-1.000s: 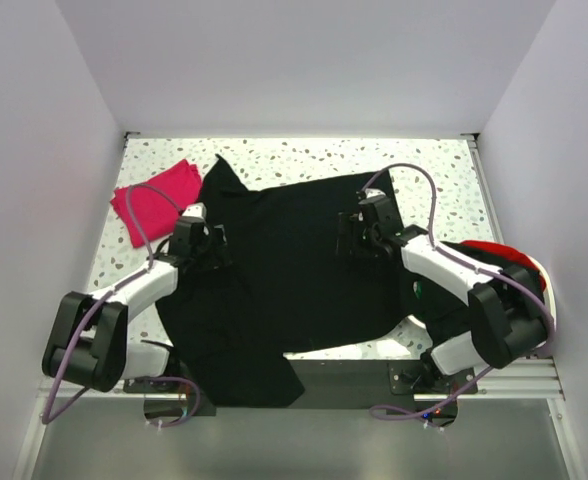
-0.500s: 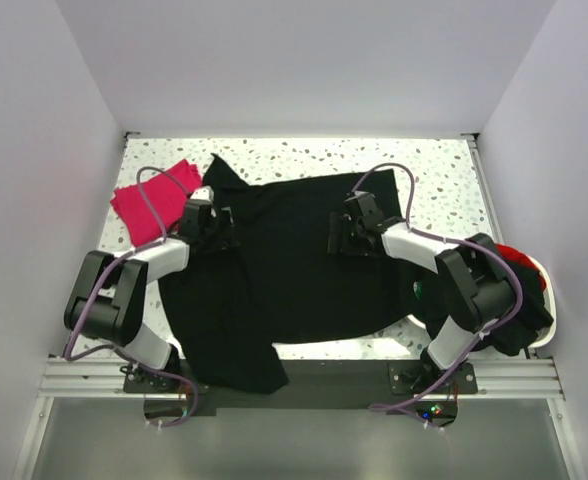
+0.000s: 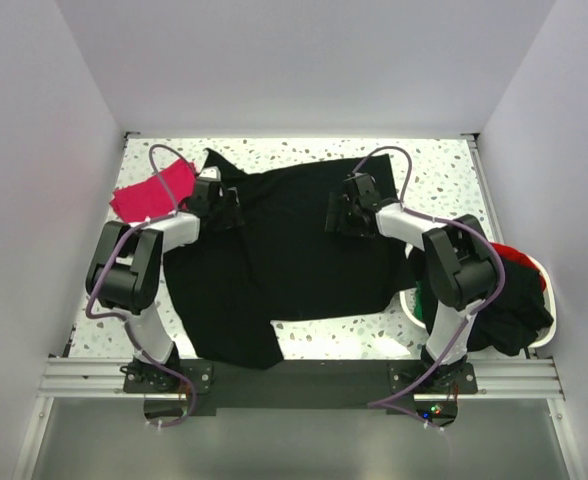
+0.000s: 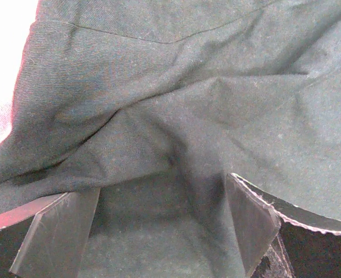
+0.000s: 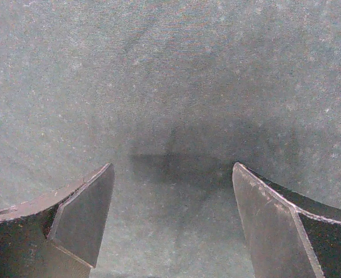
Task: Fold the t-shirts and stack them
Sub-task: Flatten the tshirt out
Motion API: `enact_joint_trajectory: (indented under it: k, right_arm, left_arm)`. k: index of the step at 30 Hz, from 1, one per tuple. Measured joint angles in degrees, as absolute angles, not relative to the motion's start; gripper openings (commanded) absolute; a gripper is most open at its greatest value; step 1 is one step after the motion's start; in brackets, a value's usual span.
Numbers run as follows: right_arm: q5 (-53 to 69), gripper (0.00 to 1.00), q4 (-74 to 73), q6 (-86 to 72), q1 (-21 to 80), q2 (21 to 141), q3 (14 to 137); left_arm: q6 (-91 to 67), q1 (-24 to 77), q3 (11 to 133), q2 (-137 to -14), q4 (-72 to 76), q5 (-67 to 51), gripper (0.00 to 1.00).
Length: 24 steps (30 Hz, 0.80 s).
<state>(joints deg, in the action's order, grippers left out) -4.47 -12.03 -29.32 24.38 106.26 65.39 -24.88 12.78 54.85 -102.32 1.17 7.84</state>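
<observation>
The left gripper (image 3: 226, 208) and right gripper (image 3: 337, 216) are wide open, holding nothing, near the black shirt's (image 3: 294, 265) far edge. Bare table (image 3: 444, 170) lies beyond.

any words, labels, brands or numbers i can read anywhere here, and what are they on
No readable text in any view.
The black shirt is plain cloth, with no print or tag showing, also in both wrist views.
The pink shirt shows no print.
The table has only its speckle pattern.
</observation>
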Motion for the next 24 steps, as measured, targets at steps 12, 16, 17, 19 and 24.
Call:
enact_joint_trajectory:
  k: [12, 16, 17, 19, 24]
  right_arm:
    - [-1.69, 0.86, -13.21, -27.09, 24.86, 104.01, 65.89]
    - [-1.34, 0.86, -13.10, -26.74, 27.20, 96.57, 62.59]
    - [-1.26, 0.86, -12.86, -26.74, 27.99, 94.83, 61.71]
    - [-0.78, 0.86, -12.16, -26.79, 29.41, 92.44, 60.05]
    - [0.12, 0.85, -10.33, -27.07, 33.01, 90.87, 54.37]
  left_arm:
    - [-23.40, 15.44, 53.39, -93.80, -2.76, 12.21, 0.94]
    - [-23.59, 17.30, 50.39, -84.66, -3.33, 12.47, 0.95]
    - [-23.73, 17.41, 49.52, -82.89, -3.44, 12.47, 0.95]
    - [-24.53, 17.39, 47.20, -80.42, -3.62, 12.47, 0.95]
    - [-26.44, 17.50, 38.46, -78.06, -4.91, 11.64, 0.95]
